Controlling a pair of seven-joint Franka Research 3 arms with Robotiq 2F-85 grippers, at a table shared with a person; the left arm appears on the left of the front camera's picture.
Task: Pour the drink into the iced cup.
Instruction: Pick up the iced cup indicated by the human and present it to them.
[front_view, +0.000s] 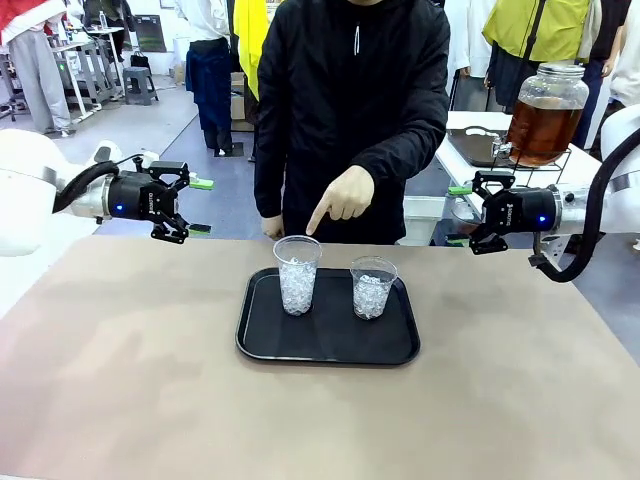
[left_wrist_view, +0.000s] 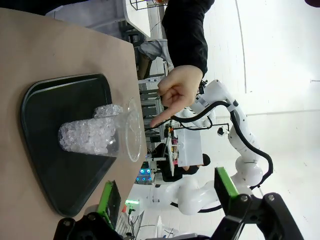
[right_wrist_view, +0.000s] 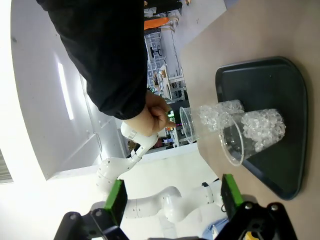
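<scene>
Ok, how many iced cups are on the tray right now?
2. The taller cup stands left on the black tray, under the person's pointing hand; the shorter cup stands to its right, apart.

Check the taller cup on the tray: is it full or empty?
Partly filled with ice only; no amber liquid shows in the taller cup.

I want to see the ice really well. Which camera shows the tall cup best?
The left wrist view: the tall cup appears sideways but big, with nothing in front. The front view shows it whole and upright, only smaller. In the right wrist view the short cup covers part of it.
</scene>
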